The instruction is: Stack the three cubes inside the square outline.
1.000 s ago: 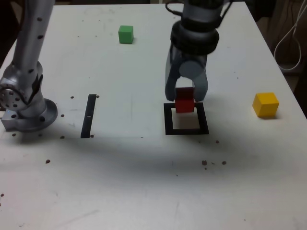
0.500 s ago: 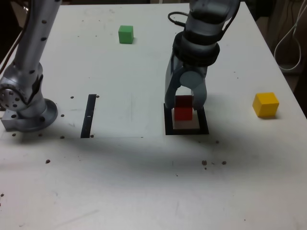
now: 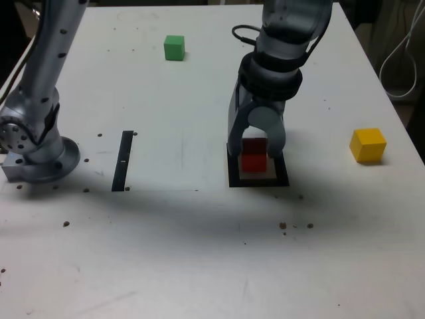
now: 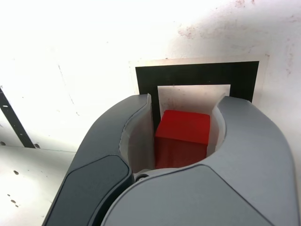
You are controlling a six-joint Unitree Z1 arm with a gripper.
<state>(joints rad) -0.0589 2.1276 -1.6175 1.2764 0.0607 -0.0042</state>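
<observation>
The red cube (image 3: pixel 253 161) stands on the white centre of the square outline (image 3: pixel 259 181), upright and low between the fingers of my gripper (image 3: pixel 255 151). In the wrist view the red cube (image 4: pixel 182 127) fills the space between the two grey jaws of the gripper (image 4: pixel 186 101), which lie close along both its sides over the square outline (image 4: pixel 197 74). Whether they still press on it I cannot tell. The green cube (image 3: pixel 174 48) sits far back at the exterior view's left. The yellow cube (image 3: pixel 368 145) rests alone at the exterior view's right.
A narrow black strip (image 3: pixel 122 161) lies flat to the exterior view's left of the outline and also shows in the wrist view as the strip (image 4: pixel 11 117). The arm's round base (image 3: pixel 36 156) stands at the table's left edge. Small dark specks dot the white table (image 3: pixel 199 252).
The gripper has come down with the red cube, from above the outline's back edge to its white centre. The green and yellow cubes have not moved.
</observation>
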